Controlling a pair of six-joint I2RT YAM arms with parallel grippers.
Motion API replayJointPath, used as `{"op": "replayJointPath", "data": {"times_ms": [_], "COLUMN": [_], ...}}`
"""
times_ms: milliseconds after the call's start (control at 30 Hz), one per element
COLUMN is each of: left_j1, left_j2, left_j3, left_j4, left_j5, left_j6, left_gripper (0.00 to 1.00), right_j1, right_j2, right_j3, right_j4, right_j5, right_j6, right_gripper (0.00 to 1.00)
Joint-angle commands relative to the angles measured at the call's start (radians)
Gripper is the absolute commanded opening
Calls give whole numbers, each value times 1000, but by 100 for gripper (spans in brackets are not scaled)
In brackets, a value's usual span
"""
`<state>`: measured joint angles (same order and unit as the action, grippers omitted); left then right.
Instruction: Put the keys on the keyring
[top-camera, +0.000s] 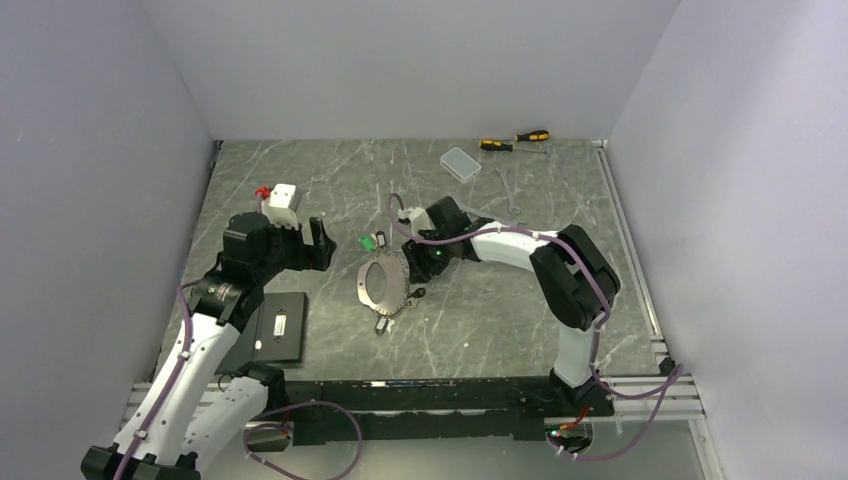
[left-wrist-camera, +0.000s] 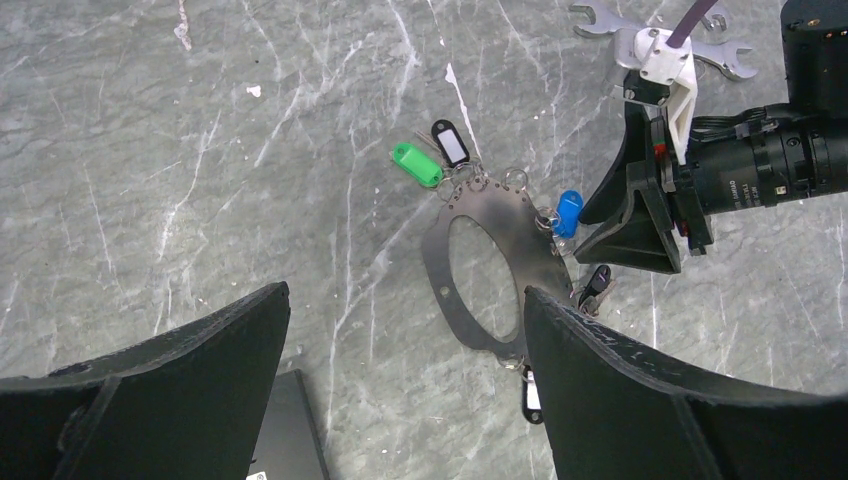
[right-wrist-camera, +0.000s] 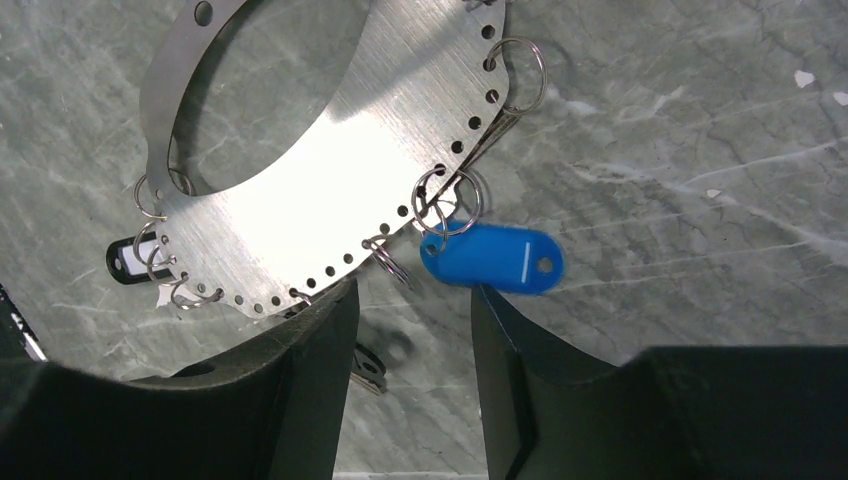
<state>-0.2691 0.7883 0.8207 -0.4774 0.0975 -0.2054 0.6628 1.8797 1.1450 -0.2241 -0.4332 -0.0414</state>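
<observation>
Right gripper (right-wrist-camera: 410, 300) is hovering with jaws partly apart, gripping nothing, at the rim of the keyring (right-wrist-camera: 330, 150), a flat brushed-steel oval punched with small holes and lying mid-table. A thin wire split ring (right-wrist-camera: 388, 258) is hanging off that rim straight ahead of the gap. The blue-headed key (right-wrist-camera: 490, 258), glossy plastic, is lying crosswise just right of it. Left gripper (left-wrist-camera: 407, 295) is waiting wide open, farther off over the marbled table (left-wrist-camera: 150, 150).
</observation>
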Motion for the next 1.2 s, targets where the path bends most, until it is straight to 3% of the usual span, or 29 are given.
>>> {"op": "replayJointPath", "data": {"times_ms": [0,400,700,833,1167], "left_j1": [-2,-2,-2,-2,-1], "left_j2": [-16,-11,-9,-9,-6], "left_j3": [40,41,41,41,40], "left_j4": [15,14,14,13,13], "left_j5": [-5,-3,-2,-2,0], "left_j6": [-2,0,0,0,1], "left_gripper": [91,91,91,91,91], "right_j1": [4,7,13,31,70], "right_j2": [-7,19,1,-29,-134], "right_j3": [23,10,-34,-72,-160], "right_j4": [50,71,88,100,141], "right_j5": [-36,-102,-147,-144,-82], "right_j6": [-22,-35,-15,3,39], "right_gripper": [49,41,8,1,0]}}
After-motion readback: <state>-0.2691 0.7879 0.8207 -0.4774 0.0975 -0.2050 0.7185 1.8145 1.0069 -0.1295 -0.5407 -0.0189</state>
